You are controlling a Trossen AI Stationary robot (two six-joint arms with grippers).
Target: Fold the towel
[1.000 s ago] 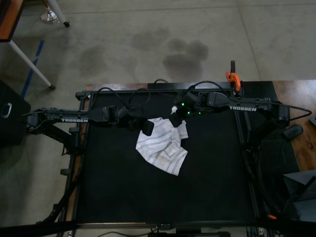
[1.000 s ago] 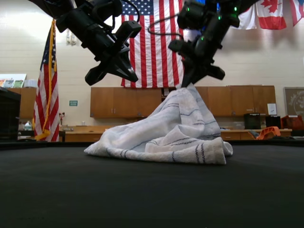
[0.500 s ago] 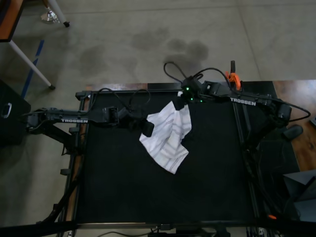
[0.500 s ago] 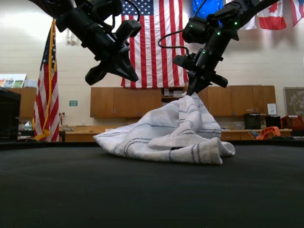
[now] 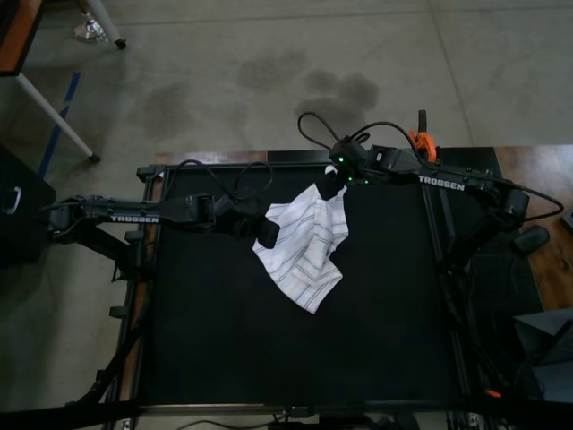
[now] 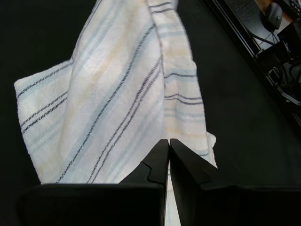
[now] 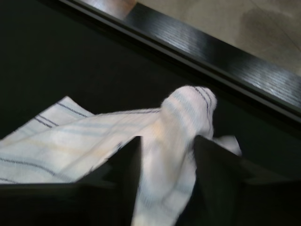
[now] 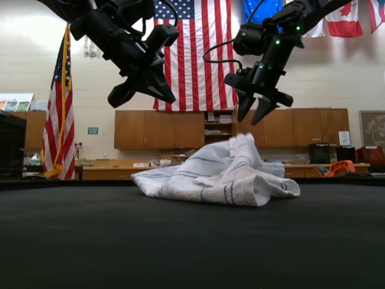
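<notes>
The towel (image 5: 300,251), white with thin dark and bluish stripes, lies crumpled in a loose heap on the black table (image 5: 269,358), toward the back middle. In the exterior view the towel (image 8: 216,174) rests low with no part lifted. My left gripper (image 5: 266,236) hangs shut above the towel's left edge in the top view, with nothing between its fingers (image 6: 160,155); striped cloth (image 6: 117,94) lies below it. My right gripper (image 8: 252,113) hovers open just above the heap's peak, apart from it. From the right wrist, the towel (image 7: 181,113) bunches below the spread gripper (image 7: 167,141).
The table's dark back rail (image 7: 211,52) runs close behind the right gripper. An orange clamp (image 5: 421,141) is fixed at the back right edge. Bare black mat stretches in front of the towel (image 8: 180,241). Cables loop over both arms near the back.
The right gripper opened and let go of the towel's raised corner. The lifted peak dropped into a lower heap. The left arm stayed still.
</notes>
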